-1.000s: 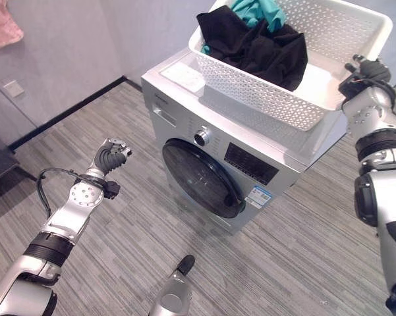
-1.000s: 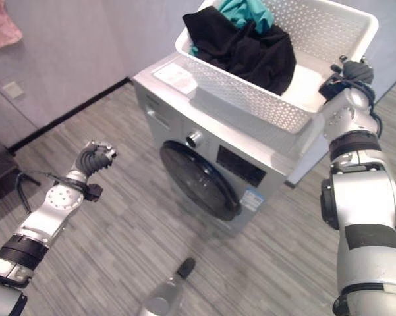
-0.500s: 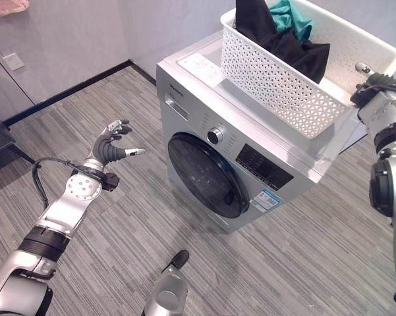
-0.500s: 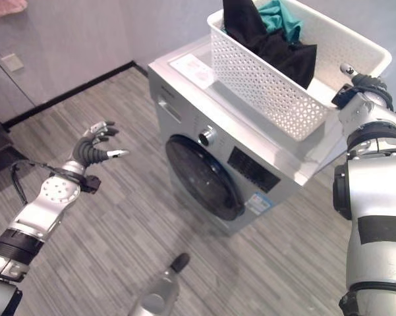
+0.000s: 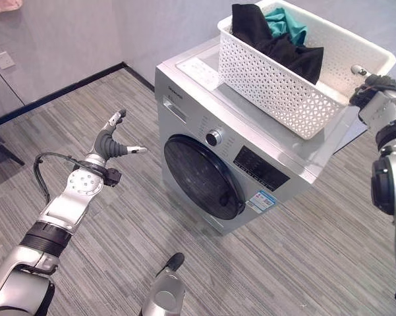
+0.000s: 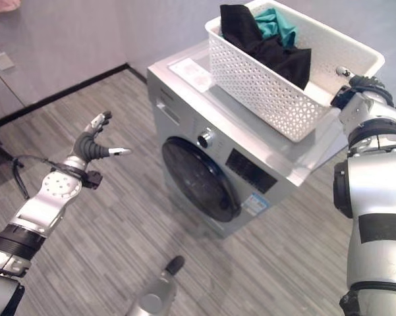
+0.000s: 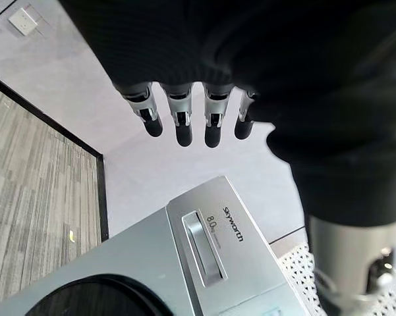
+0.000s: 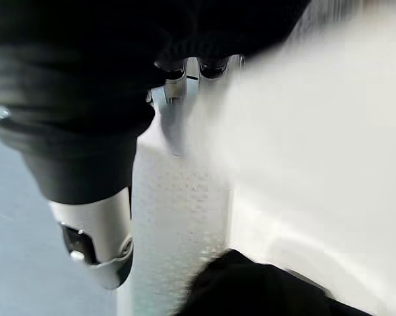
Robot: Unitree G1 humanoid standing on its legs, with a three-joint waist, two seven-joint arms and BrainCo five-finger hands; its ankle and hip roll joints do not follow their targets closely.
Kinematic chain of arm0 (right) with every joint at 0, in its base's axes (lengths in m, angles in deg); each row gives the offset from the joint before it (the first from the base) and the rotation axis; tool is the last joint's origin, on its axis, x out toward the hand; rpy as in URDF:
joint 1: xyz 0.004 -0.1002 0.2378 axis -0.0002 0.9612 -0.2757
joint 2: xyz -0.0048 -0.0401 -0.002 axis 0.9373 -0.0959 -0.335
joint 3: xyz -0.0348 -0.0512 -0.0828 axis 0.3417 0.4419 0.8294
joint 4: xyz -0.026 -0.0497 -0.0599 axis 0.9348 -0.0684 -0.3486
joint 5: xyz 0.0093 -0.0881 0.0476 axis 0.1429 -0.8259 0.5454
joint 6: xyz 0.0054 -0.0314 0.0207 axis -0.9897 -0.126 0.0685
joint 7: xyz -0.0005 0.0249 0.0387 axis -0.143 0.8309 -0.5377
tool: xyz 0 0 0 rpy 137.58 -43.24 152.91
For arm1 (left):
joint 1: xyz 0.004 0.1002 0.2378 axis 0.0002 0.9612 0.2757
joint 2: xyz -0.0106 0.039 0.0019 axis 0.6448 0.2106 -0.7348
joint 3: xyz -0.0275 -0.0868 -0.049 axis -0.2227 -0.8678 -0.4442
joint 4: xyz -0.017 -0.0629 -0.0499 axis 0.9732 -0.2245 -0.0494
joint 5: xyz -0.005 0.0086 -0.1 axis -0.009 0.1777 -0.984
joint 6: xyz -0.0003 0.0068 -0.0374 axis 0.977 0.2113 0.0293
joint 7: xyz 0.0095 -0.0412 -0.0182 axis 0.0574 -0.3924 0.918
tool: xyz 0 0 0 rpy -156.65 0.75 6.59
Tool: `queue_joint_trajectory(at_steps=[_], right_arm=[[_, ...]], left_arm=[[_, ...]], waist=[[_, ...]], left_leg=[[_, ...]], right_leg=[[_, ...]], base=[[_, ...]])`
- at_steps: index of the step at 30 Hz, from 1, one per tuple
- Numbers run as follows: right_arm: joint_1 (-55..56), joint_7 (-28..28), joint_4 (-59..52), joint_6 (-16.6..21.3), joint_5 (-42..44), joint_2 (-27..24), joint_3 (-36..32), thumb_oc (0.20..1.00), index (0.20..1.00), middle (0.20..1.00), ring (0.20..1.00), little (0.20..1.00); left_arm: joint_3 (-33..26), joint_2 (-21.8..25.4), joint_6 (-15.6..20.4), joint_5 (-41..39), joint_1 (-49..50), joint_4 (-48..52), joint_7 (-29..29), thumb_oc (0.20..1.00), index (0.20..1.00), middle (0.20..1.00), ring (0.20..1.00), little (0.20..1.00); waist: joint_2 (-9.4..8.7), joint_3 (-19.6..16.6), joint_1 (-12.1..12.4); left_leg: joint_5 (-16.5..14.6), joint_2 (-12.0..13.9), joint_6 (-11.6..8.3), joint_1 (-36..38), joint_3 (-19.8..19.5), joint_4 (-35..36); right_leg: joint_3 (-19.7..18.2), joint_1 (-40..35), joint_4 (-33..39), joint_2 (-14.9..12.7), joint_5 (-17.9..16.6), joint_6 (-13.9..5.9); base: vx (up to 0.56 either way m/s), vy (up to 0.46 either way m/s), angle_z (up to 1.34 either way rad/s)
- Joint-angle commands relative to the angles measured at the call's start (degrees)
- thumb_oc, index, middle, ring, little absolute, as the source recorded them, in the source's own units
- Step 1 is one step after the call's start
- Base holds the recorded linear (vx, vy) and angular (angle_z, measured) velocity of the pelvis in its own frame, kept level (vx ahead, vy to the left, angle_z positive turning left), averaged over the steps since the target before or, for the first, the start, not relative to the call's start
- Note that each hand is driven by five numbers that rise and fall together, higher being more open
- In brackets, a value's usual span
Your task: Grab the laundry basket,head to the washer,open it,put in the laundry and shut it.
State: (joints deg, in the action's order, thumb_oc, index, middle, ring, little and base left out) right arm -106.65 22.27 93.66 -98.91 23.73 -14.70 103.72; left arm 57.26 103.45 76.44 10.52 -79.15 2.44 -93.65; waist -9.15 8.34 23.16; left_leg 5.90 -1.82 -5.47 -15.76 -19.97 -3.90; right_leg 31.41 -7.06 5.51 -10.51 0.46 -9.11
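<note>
Left eye view: laundry basket (image 5: 277,89) sits on the washer's (image 5: 204,105) top.

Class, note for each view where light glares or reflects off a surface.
Left eye view: the glossy top of the silver washing machine mirrors the white perforated plastic basket. Right wrist view: that basket's wall glares almost plain white.

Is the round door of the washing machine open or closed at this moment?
Closed. The dark round door lies flush in the washer's front panel, no gap showing, and the left robot hand is apart from it, fingers spread.
</note>
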Motion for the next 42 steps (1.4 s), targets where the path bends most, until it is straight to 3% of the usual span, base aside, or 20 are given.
queue_joint_trajectory(at_steps=[1,5,10,12,14,15,18,20,21,22,25,27,28,29,30,33,35,37,38,42], right_arm=[[-5.42,-1.00,-5.44,5.14,-1.13,-8.02,6.23,1.000,1.000,1.000,1.000,1.000],[-5.63,-0.09,-4.62,4.10,-1.90,-8.05,7.20,1.000,1.000,1.000,1.000,1.000],[-5.78,0.03,-4.01,3.48,-2.80,-8.27,7.63,1.000,1.000,1.000,1.000,1.000],[-4.64,-0.98,-5.06,4.26,-2.22,-9.19,6.34,1.000,1.000,1.000,1.000,1.000],[-4.40,-1.12,-5.47,4.33,-2.55,-9.56,6.51,1.000,1.000,1.000,1.000,1.000],[-4.09,-1.30,-5.83,4.49,-2.81,-9.91,6.55,1.000,1.000,1.000,1.000,1.000],[-1.02,-2.11,-9.05,5.27,-4.27,-11.27,6.21,1.000,1.000,1.000,1.000,1.000],[2.91,-3.23,-13.79,5.91,-6.77,-12.04,5.67,1.000,1.000,1.000,1.000,1.000],[8.82,-4.23,-20.79,6.82,-9.86,-14.00,3.59,1.000,1.000,1.000,1.000,1.000],[9.73,-4.48,-21.48,6.66,-10.05,-13.76,2.94,1.000,1.000,1.000,1.000,1.000],[27.85,-5.69,-34.58,7.36,-17.15,-16.40,-6.97,1.000,1.000,1.000,1.000,1.000],[30.51,-5.90,-36.23,7.00,-17.73,-15.84,-9.06,1.000,1.000,1.000,1.000,1.000],[41.90,-6.05,-41.24,5.92,-23.35,-15.86,-15.27,1.000,1.000,1.000,1.000,1.000],[56.08,-5.86,-44.88,6.44,-28.26,-14.82,-23.73,1.000,1.000,1.000,1.000,1.000],[63.95,-4.72,-47.42,5.59,-30.87,-12.12,-27.85,1.000,1.000,1.000,1.000,1.000],[74.85,-3.41,-52.25,4.56,-35.23,-9.10,-34.33,1.000,1.000,1.000,1.000,1.000],[83.94,-1.76,-53.61,4.86,-37.05,-2.18,-38.19,1.000,1.000,1.000,1.000,1.000],[84.22,-1.72,-53.78,4.86,-37.10,-2.05,-38.44,1.000,1.000,1.000,1.000,1.000],[88.22,-0.92,-52.32,5.82,-38.13,4.13,-38.12,1.000,1.000,1.000,1.000,1.000],[92.03,0.79,-49.36,8.00,-36.35,12.53,-36.38,1.000,1.000,1.000,1.000,1.000]], left_arm=[[0.25,0.73,1.63,-1.87,-2.26,2.01,0.13,1.000,1.000,1.000,1.000,1.000],[0.43,0.78,1.80,-2.84,-2.28,2.22,0.23,1.000,1.000,1.000,1.000,1.000],[0.02,0.88,1.87,-3.12,-2.03,3.26,0.26,1.000,1.000,1.000,1.000,1.000],[-1.08,0.70,2.34,-3.31,-1.75,3.49,-0.38,1.000,1.000,1.000,1.000,1.000],[-1.59,0.77,2.54,-3.40,-1.73,3.38,-0.75,1.000,1.000,1.000,1.000,1.000],[-2.22,0.88,2.84,-3.38,-1.47,3.46,-1.18,1.000,1.000,1.000,1.000,1.000],[-6.06,1.30,3.61,-3.35,0.92,3.62,-2.81,1.000,1.000,1.000,1.000,1.000],[-9.81,1.54,4.07,-3.87,4.25,4.00,-3.85,1.000,1.000,1.000,1.000,1.000],[-14.46,1.42,4.39,-4.47,8.88,4.10,-4.40,1.000,1.000,1.000,1.000,1.000],[-14.72,1.59,4.32,-4.43,9.48,4.43,-4.33,1.000,1.000,1.000,1.000,1.000],[-24.63,0.42,4.82,-5.21,20.30,5.38,-4.80,1.000,1.000,1.000,1.000,1.000],[-24.72,0.92,4.70,-5.13,21.17,5.98,-4.67,1.000,1.000,1.000,1.000,1.000],[-29.21,-0.54,4.65,-4.53,26.17,6.23,-4.94,1.000,1.000,1.000,1.000,1.000],[-33.49,-2.42,5.09,-3.53,31.11,5.75,-4.73,1.000,1.000,1.000,1.000,1.000],[-35.28,-4.10,5.17,-3.96,33.09,4.80,-4.74,1.000,1.000,1.000,1.000,1.000],[-38.14,-5.46,5.70,-4.76,36.05,3.18,-4.55,1.000,1.000,1.000,1.000,1.000],[-41.08,-9.15,6.38,-6.47,38.34,-3.01,-4.94,1.000,1.000,1.000,1.000,1.000],[-40.91,-9.03,6.50,-6.52,38.24,-3.14,-4.90,1.000,1.000,1.000,1.000,1.000],[-41.28,-12.48,6.62,-6.91,39.49,-8.05,-4.46,1.000,1.000,1.000,1.000,1.000],[-39.38,-16.49,7.39,-9.87,39.52,-20.05,-2.77,1.000,1.000,1.000,1.000,1.000]], waist=[[-1.01,-3.70,0.37],[-0.89,-3.47,0.44],[-0.87,-3.64,0.18],[-0.44,-3.49,0.26],[-0.72,-3.89,-0.24],[-0.58,-3.65,-0.22],[-0.66,-3.42,-1.33],[-0.51,-3.23,-2.39],[0.28,-2.68,-3.67],[0.14,-2.87,-3.67],[1.74,-2.29,-6.48],[1.20,-2.69,-6.19],[2.04,-2.35,-7.15],[2.77,-2.16,-8.44],[2.86,-2.05,-8.91],[2.79,-2.21,-9.31],[3.03,-2.24,-9.88],[2.95,-2.34,-9.82],[3.34,-1.90,-10.38],[3.74,-1.74,-11.78]], left_leg=[[-9.60,0.64,2.07,5.85,0.80,1.72],[-8.79,-0.29,2.72,5.30,1.19,0.58],[-10.22,-0.31,2.77,5.51,1.13,0.40],[-9.13,-1.09,2.91,4.58,1.42,0.10],[-10.28,-0.80,2.72,4.97,1.36,0.46],[-9.06,-1.32,2.98,4.39,1.67,0.15],[-9.51,-1.14,3.21,4.82,2.76,-0.03],[-9.83,-0.78,3.54,5.32,3.61,-0.12],[-10.19,-0.33,3.85,5.77,4.51,-0.40],[-10.23,-0.25,3.86,5.86,4.62,-0.41],[-10.24,0.34,4.64,6.17,6.27,-0.73],[-10.29,0.46,4.63,6.33,6.41,-0.70],[-10.26,0.91,4.84,6.81,7.00,-0.52],[-10.08,1.35,4.97,7.31,7.41,0.07],[-10.11,1.71,4.93,7.73,7.67,0.66],[-9.15,1.92,5.07,7.66,7.94,1.50],[-8.55,2.71,4.70,8.52,8.62,3.20],[-8.09,2.60,4.76,8.33,8.56,3.37],[-7.80,2.99,4.53,8.54,8.69,3.90],[-6.49,4.01,4.08,8.57,9.08,4.81]], right_leg=[[-1.76,-6.46,-3.97,-2.76,0.92,-2.05],[-1.24,-5.96,-4.60,-3.82,-1.19,-2.17],[-2.08,-6.43,-4.21,-3.69,-0.66,-2.45],[-1.16,-6.14,-3.55,-4.30,-2.15,-2.38],[-2.15,-6.53,-3.19,-3.91,-1.65,-2.66],[-1.57,-5.94,-3.30,-4.50,-2.85,-2.53],[-3.00,-5.31,-3.69,-4.92,-3.34,-2.59],[-4.51,-4.68,-4.30,-5.25,-3.70,-2.54],[-5.76,-4.11,-4.89,-5.55,-3.76,-2.48],[-5.91,-4.09,-4.96,-5.54,-3.75,-2.47],[-7.88,-2.90,-5.72,-6.27,-4.01,-2.47],[-8.08,-2.90,-5.82,-6.22,-3.98,-2.44],[-8.89,-2.59,-6.08,-6.29,-3.42,-2.35],[-9.32,-2.58,-5.91,-6.30,-2.31,-2.13],[-9.68,-2.50,-5.90,-6.25,-1.62,-2.14],[-10.12,-2.08,-5.56,-6.31,-0.76,-2.04],[-10.44,-2.27,-4.65,-5.97,2.47,-1.46],[-10.37,-2.09,-4.57,-6.05,2.17,-1.47],[-10.45,-2.34,-4.21,-5.67,3.87,-0.79],[-10.53,-2.74,-2.70,-4.58,4.07,0.21]], base=[[0.01,0.021,-0.17],[-0.01,0.041,-0.09],[0.00,0.016,-0.06],[-0.03,0.044,0.06],[0.00,0.015,0.04],[-0.02,0.034,0.01],[-0.05,0.051,-0.11],[-0.04,0.041,-0.25],[-0.04,0.030,-0.28],[-0.07,0.055,-0.50],[-0.07,0.046,-0.50],[-0.03,0.007,-0.40],[-0.10,0.014,-0.39],[-0.12,0.000,-0.39],[-0.10,-0.009,-0.23],[-0.06,-0.010,-0.17],[-0.08,-0.035,-0.26],[-0.05,-0.042,-0.19],[-0.07,-0.087,-0.13],[-0.07,-0.113,-0.01]])
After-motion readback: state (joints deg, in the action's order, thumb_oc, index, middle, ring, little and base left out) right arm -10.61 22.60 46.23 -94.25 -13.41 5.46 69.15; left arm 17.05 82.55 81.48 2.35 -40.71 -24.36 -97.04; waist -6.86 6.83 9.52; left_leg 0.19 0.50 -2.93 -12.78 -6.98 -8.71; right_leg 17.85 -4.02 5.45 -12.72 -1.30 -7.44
